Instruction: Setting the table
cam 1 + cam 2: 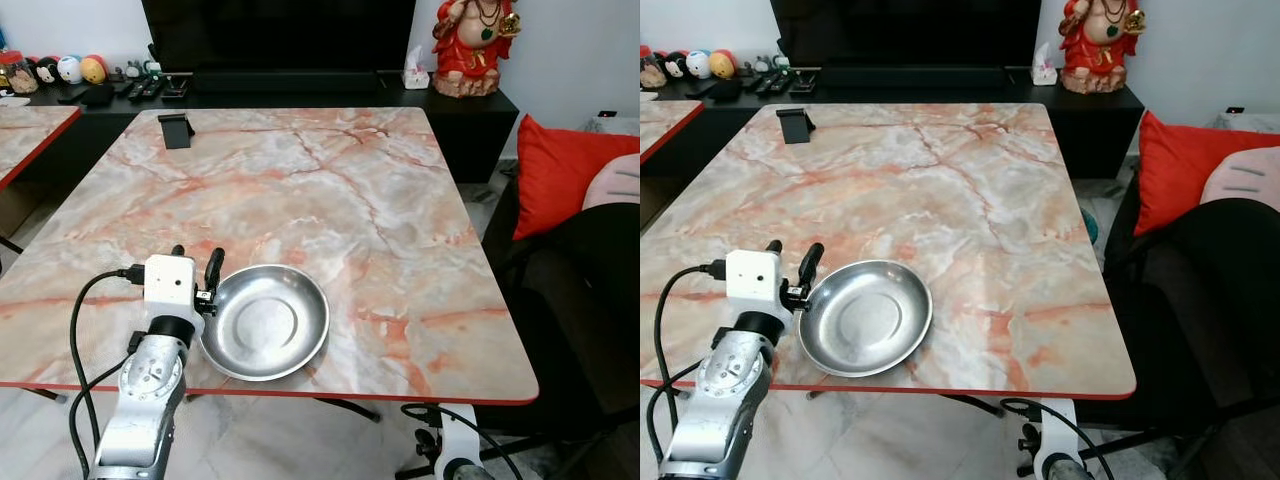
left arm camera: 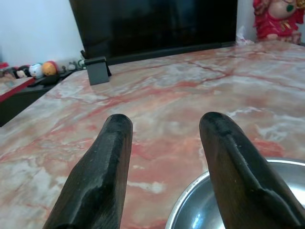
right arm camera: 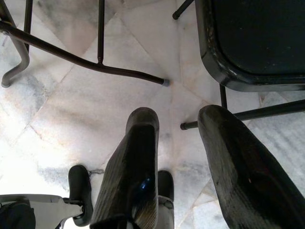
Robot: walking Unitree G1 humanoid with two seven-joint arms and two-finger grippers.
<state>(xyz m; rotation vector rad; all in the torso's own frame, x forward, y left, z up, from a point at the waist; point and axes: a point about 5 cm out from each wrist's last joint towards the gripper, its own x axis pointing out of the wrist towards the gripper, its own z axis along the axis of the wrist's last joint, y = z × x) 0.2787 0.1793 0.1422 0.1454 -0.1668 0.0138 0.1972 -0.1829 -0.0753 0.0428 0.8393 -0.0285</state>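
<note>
A shallow steel bowl (image 1: 265, 320) lies empty on the marble table (image 1: 300, 190), close to its red front edge. My left gripper (image 1: 196, 258) hovers low over the table at the bowl's left rim, open, with nothing between its fingers. In the left wrist view one black finger (image 2: 238, 176) stands over the bowl's rim (image 2: 193, 212), the other finger (image 2: 102, 171) over bare marble. My right gripper (image 3: 178, 114) hangs open below table height, over the tiled floor, holding nothing.
A small black stand (image 1: 176, 130) sits at the table's far left corner. Behind it is a dark TV cabinet (image 1: 300, 85) with a red statue (image 1: 475, 45). A black chair (image 1: 565, 300) and red cushion (image 1: 565, 175) crowd the right side. Another table (image 1: 25, 130) stands left.
</note>
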